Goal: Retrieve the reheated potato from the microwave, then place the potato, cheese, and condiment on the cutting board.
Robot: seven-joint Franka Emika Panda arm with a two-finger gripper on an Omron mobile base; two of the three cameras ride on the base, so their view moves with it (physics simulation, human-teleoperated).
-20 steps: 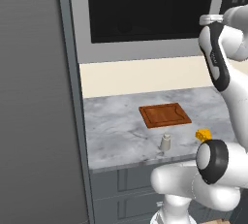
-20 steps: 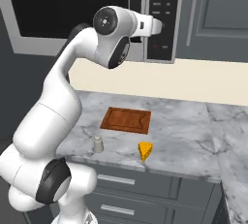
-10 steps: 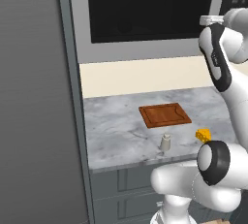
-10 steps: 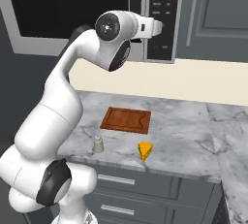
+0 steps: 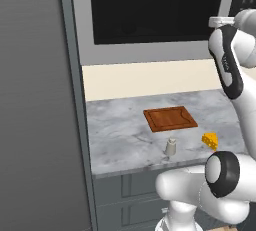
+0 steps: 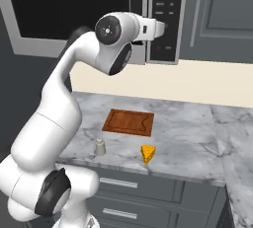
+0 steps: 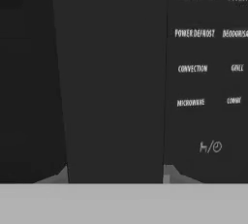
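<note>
1. End effector (image 6: pixel 160 28) sits up at the microwave (image 5: pixel 150 20) front, at the seam between the black glass door and the button panel (image 7: pixel 208 68); the white hand hides the fingertips in the right base view. Closed on the door handle. Hand view has a wide dark vertical bar dead ahead, looks like the door handle (image 7: pixel 114 77), and the fingers clamp it.
2. Nearest on the bench (image 5: pixel 120 140): condiment (image 5: pixel 170 146), upright, close to the front edge, free-standing.
3. Cheese (image 5: pixel 210 139) also near the front edge, to the right of the condiment and apart from it, resting on the marble.
4. Cutting board (image 5: pixel 170 118) lies flat further back, roughly mid-bench, behind and between those two. Nothing on it; touches neither.
5. Beige wall strip (image 6: pixel 207 81) runs behind the bench, under the microwave.
6. Microwave door slightly ajar, glass dark, so potato location can't be read.
7. Panel labels legible in hand view: HEALTHY COOKING, POWER DEFROST, CONVECTION, MICROWAVE, GRILL.
8. Grey cabinet (image 6: pixel 222 15) to the right of the microwave; tall grey panel (image 5: pixel 40 100) on the left.
</note>
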